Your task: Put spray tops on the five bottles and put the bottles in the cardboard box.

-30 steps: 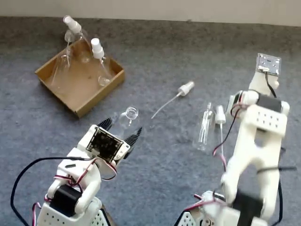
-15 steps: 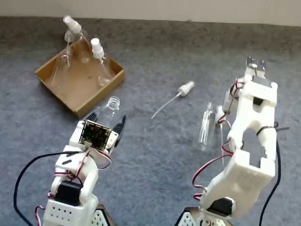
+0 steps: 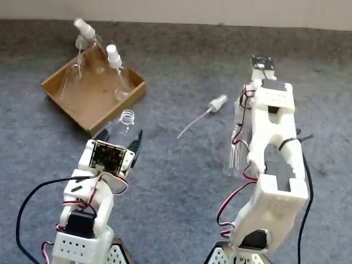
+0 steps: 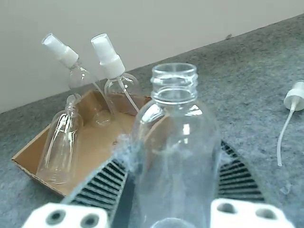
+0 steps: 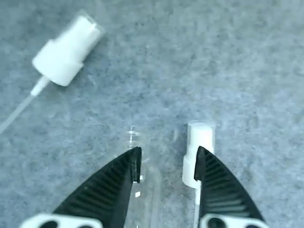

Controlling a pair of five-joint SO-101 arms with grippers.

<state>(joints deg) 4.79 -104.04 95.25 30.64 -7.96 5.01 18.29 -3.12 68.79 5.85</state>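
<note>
My left gripper [image 4: 173,180] is clamped on the body of the open bottle [image 4: 175,128] and holds it upright. The threaded neck is bare. In the last second I carried this bottle across the carpet [image 3: 181,181], and it now hangs in my grip just beside the near corner of the cardboard box [image 3: 66,107].

My right gripper [image 5: 168,156] is spread apart and empty. It hangs low, with one jaw over the lying bottle [image 3: 235,157] and the other just beside the near spray top [image 5: 198,142]. A second ago this arm was a little higher and farther right; now it is stretched forward over them.

A little farther lies the far spray top [image 3: 217,103] with its long tube, apart from both grippers.

Farthest, the box holds two capped bottles [image 3: 118,74] and a third bottle [image 3: 70,82], whose neck is bare.

I think the right side is going for a top, and the held bottle should wait outside the box. Two bottles remain.
</note>
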